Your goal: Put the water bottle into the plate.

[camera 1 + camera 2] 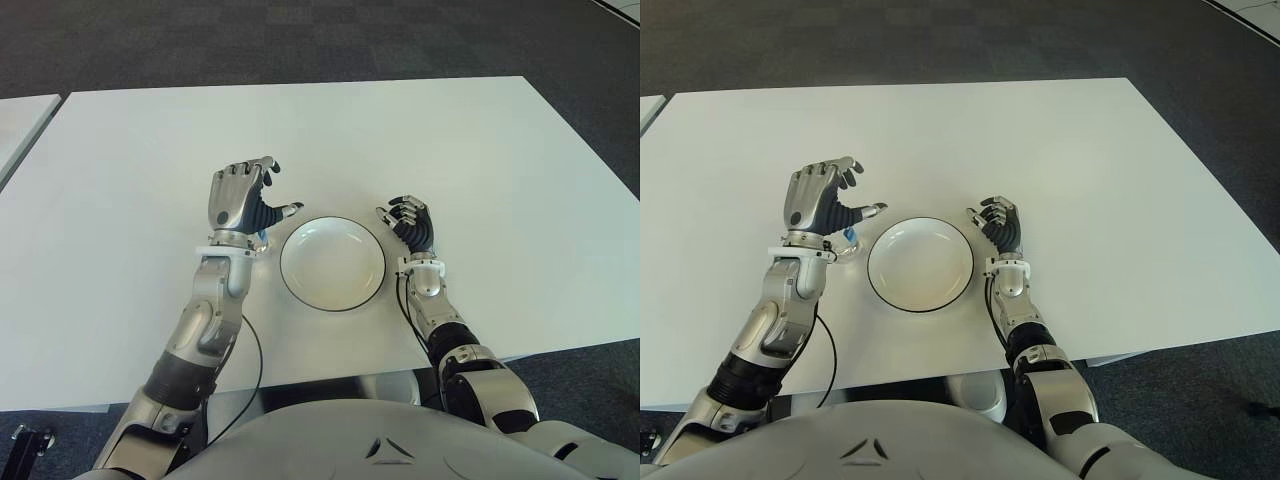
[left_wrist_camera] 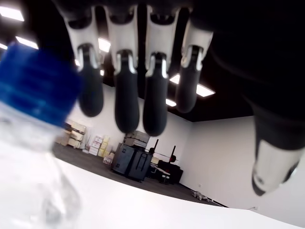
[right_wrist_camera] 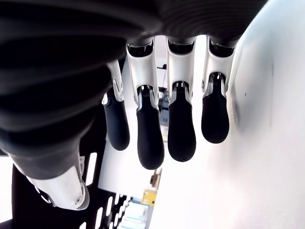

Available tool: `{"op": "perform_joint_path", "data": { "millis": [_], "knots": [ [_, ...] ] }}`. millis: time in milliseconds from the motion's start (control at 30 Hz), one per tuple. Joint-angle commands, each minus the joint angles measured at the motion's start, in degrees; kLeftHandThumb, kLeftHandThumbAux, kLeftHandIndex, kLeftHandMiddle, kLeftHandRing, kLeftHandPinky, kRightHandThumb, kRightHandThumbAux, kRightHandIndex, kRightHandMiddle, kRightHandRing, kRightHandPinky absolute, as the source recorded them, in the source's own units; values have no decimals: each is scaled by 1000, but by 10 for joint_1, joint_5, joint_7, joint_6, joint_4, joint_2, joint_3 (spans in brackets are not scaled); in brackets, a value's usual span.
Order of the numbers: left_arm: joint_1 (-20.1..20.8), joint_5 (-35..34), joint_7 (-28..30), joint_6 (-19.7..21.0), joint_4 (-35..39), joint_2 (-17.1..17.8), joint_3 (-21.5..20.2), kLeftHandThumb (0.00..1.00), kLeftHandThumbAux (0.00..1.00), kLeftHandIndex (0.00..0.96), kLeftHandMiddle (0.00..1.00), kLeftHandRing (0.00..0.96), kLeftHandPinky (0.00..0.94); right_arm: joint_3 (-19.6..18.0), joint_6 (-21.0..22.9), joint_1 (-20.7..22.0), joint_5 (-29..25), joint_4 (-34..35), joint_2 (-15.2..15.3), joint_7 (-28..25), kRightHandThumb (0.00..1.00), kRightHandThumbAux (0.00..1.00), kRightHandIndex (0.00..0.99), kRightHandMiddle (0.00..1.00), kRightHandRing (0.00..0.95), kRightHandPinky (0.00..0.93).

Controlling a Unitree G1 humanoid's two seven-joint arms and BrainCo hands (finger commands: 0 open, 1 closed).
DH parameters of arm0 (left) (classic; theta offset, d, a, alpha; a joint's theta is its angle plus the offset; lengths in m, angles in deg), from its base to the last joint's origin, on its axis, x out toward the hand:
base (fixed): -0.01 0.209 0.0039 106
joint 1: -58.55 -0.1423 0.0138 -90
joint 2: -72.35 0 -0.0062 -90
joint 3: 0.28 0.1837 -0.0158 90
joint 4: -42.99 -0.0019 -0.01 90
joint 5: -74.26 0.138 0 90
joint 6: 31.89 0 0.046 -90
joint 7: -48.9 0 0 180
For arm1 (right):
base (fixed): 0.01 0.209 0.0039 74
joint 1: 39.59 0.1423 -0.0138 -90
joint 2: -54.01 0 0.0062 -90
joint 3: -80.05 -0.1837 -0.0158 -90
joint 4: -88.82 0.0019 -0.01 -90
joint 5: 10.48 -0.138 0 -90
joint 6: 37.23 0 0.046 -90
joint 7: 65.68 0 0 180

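Note:
A clear water bottle (image 2: 29,157) with a blue cap (image 1: 850,236) is on the white table (image 1: 480,150), just left of the plate and mostly hidden under my left hand. My left hand (image 1: 283,187) hovers over it, its fingers (image 2: 127,90) spread and apart from the bottle. The white plate (image 1: 332,262) with a dark rim lies between my two hands and holds nothing. My right hand (image 1: 395,212) shows just right of the plate, its fingers (image 3: 150,129) loosely bent around nothing.
The table's front edge runs close to my body. Dark carpet (image 1: 300,40) surrounds the table. The corner of a second white table (image 1: 18,120) shows at the far left.

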Motion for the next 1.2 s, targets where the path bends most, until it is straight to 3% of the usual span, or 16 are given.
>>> {"op": "perform_joint_path", "data": {
  "millis": [33,300,667,933,1100,1200],
  "knots": [
    [7,2,3,-10,-9,-3,9,850,670,394,538,872,861,-1,14,-8,0,-8,-1,-5,708,729,433,620,636,627],
    [15,15,4,-34,-17,-2,41,851,669,396,541,874,874,-1,13,-8,1,-8,0,-5,707,729,433,624,638,636],
    [16,3,-17,-74,-44,-7,54,851,669,396,540,874,871,0,14,-10,4,-5,-1,0,707,729,433,623,636,628],
    [18,20,-47,-76,-71,-9,52,851,669,395,539,870,863,0,14,-13,3,-2,-3,0,707,729,433,618,630,625],
    [-1,7,-38,-69,-50,2,28,855,664,406,565,801,761,0,14,-14,3,0,-3,0,708,729,433,618,631,626],
    [-10,-11,-52,-66,-53,-15,17,855,659,414,563,727,681,0,16,-15,3,2,-3,0,708,729,433,617,631,626]
  ]
}}
